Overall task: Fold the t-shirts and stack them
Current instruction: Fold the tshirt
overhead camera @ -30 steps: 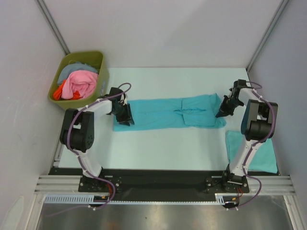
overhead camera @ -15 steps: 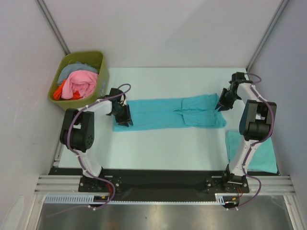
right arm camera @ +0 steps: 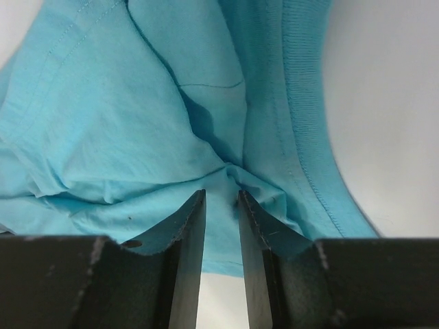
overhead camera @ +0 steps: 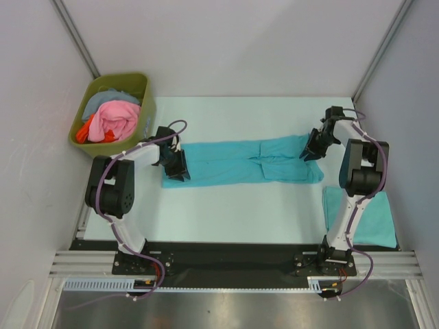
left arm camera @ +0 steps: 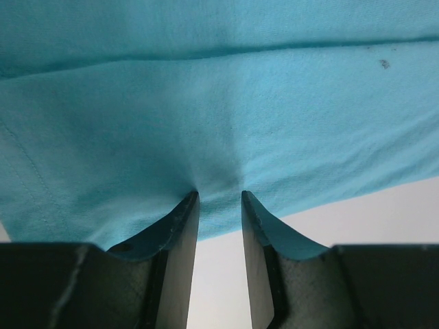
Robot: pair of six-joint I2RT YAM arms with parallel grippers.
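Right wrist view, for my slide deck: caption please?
Right gripper part open over a bunched fold of the turquoise t-shirt beside its ribbed collar.

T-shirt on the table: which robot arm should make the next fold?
Probably the left. The left gripper is part open on the t-shirt at its left end, farthest from the folded t-shirt beside the right arm. Carrying that end over to the right gripper, part open over the collar end, would bring the fold nearer it.

Teal spread t-shirt (overhead camera: 243, 162) laid as a long strip across the desk (overhead camera: 240, 205), one arm at each end.
At its left end: left tool (overhead camera: 180, 166); at the far right corner: right tool (overhead camera: 310, 152). A folded t-shirt (overhead camera: 374, 219) lies flat near-right, partly under the right arm. Far left, an olive bin (overhead camera: 130, 81) holds pink, grey and orange cloth.
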